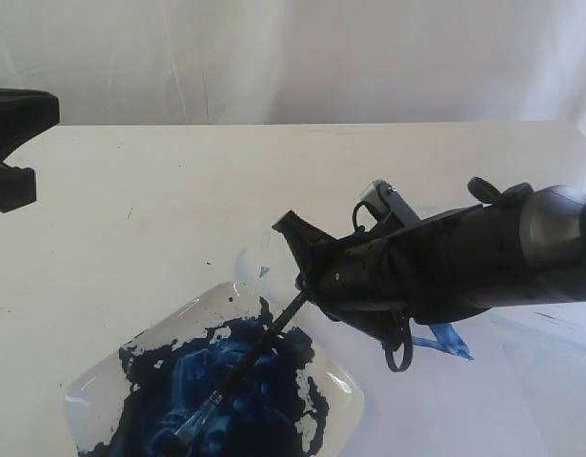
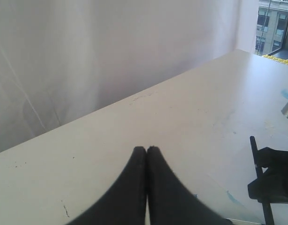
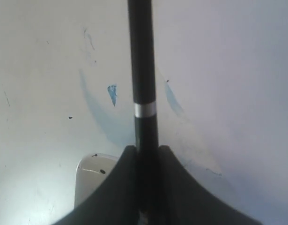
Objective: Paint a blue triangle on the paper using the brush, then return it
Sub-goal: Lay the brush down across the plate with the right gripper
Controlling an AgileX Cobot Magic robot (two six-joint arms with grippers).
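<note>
My right gripper (image 1: 300,276) (image 3: 144,149) is shut on the brush (image 1: 264,347), gripping its thin black handle (image 3: 143,56) below a silver band. The brush slants down to the left, and its tip rests in the blue paint of a clear square dish (image 1: 92,381). The paper (image 1: 531,390) (image 3: 237,93) lies at the lower right, largely under the right arm. A thick mid-blue stroke (image 1: 447,341) shows on it just below that arm. The arm hides the rest, so I cannot tell whether it forms the blue triangle. My left gripper (image 2: 147,149) is shut and empty above bare table, far from the dish.
The left arm (image 1: 16,114) sits at the table's far left edge. Faint pale-blue smears (image 1: 247,262) (image 3: 94,110) mark the cream tabletop (image 1: 178,190) beside the dish corner (image 3: 87,180). A white curtain (image 1: 293,57) hangs behind the table.
</note>
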